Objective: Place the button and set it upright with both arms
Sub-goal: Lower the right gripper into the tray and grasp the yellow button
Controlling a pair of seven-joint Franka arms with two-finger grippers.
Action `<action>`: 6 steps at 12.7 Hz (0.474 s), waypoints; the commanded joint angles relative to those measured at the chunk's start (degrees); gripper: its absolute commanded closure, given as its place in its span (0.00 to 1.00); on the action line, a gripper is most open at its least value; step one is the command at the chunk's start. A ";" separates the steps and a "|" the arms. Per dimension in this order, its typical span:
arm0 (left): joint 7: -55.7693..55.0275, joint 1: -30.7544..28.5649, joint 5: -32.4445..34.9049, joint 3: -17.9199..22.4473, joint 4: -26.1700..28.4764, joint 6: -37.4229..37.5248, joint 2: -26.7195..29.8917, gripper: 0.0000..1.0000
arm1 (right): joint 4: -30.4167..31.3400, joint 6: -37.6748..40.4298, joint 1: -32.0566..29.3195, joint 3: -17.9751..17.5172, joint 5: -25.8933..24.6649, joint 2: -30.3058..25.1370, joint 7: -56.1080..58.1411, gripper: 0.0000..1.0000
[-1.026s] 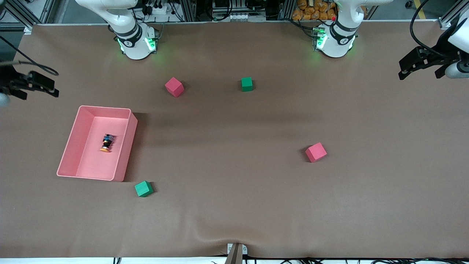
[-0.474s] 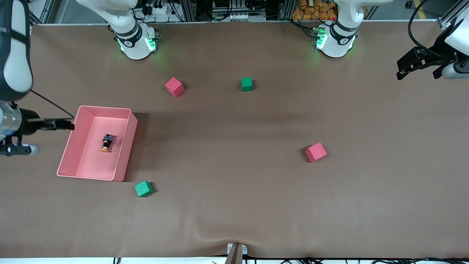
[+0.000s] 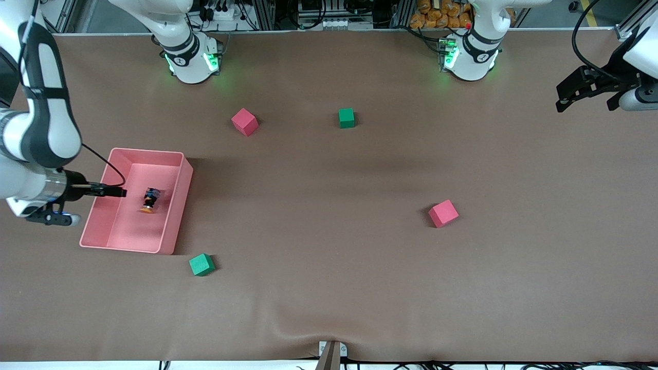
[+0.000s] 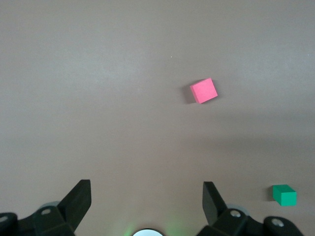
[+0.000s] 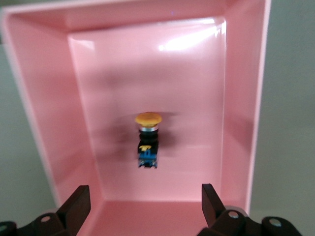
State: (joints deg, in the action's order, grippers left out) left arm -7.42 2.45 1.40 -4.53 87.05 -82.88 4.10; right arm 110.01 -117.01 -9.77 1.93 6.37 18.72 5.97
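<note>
Brown mat (image 3: pixel 329 288) covers the whole table, and we see two white arms based along its edge farthest from the front camera. Right arm (image 3: pixel 38 128) reaches over the table's right-arm end. Its gripper (image 5: pixel 142 209) hangs over the pink bin (image 3: pixel 175 205), fingers spread wide with nothing between them. Left arm (image 3: pixel 640 56) waits at its own end of the table, and the left gripper (image 4: pixel 146 206) is up over bare mat, fingers also spread and empty.

Pink bin sits toward the right arm's end, a rectangular tub with raised walls. We find the button (image 3: pixel 150 200) inside it, on the bin floor around the middle, lying on its side, not upright. Orange cap points toward the front camera, black-and-blue body away from it. It touches no wall in the right wrist view (image 5: pixel 147 140).

Four cubes sit loose on the mat. One red cube (image 3: pixel 244 122) and one green cube (image 3: pixel 346 118) lie nearer the bases. Second red cube (image 3: pixel 443 213) is toward the left arm's end, well apart from the rest. Second green cube (image 3: pixel 201 264) sits near the bin's corner closest to the front camera, not touching it.
</note>
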 commanded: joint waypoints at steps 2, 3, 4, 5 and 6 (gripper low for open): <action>0.13 -0.07 1.06 -0.21 -0.83 0.97 -0.24 0.00 | 8.20 -9.90 1.07 -1.05 2.85 0.42 -0.26 0.00; 0.12 -0.07 0.97 -0.21 -0.83 0.97 -0.24 0.00 | 8.20 -11.55 1.25 -1.05 3.12 1.83 -0.17 0.00; 0.12 -0.07 0.97 -0.21 -0.83 0.97 -0.15 0.00 | 8.29 -13.75 1.42 -1.05 3.12 3.50 0.44 0.00; 0.12 -0.07 0.97 -0.21 -0.83 0.97 -0.24 0.00 | 8.21 -15.16 1.16 -0.96 2.95 4.73 1.14 0.00; -0.14 -0.07 0.80 -0.21 -0.83 0.97 -0.15 0.00 | 8.20 -16.74 1.25 -0.96 2.95 5.79 1.84 0.00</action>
State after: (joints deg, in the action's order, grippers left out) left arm -7.42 2.43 1.40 -4.52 87.06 -82.87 4.09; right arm 118.05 -130.83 -8.49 0.89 8.59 22.56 6.06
